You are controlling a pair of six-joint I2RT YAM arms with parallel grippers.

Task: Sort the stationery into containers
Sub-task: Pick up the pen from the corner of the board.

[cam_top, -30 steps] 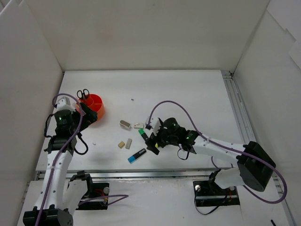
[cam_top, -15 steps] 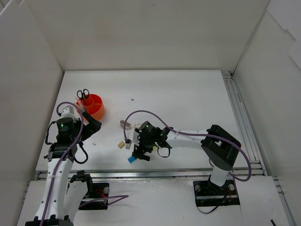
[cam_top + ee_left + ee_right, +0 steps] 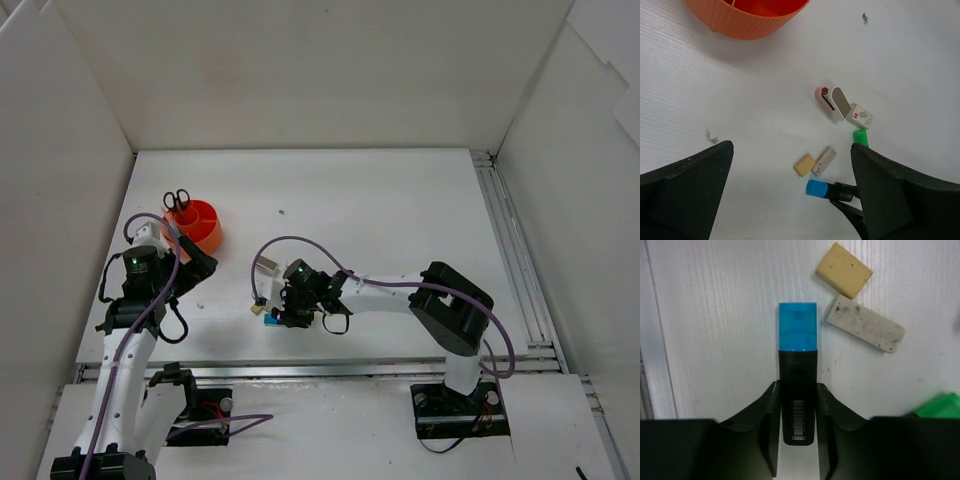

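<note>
Two arms over bench (image 3: 400, 200). Right gripper (image 3: 797, 390): jaws close together, clamped on black barrel of blue-capped highlighter (image 3: 798, 365), near bench front edge, left of middle. Beige eraser (image 3: 844, 271) and grey eraser (image 3: 865, 330) just beside cap, untouched. Left gripper (image 3: 791, 146): jaws wide apart, holding nothing. Orange holder (image 3: 205, 232) near bench left edge, scissors (image 3: 177, 199) upright inside.

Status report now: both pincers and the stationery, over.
Left pincer open, empty. Right pincer shut on blue-capped highlighter. Grey eraser close beside cap.
</note>
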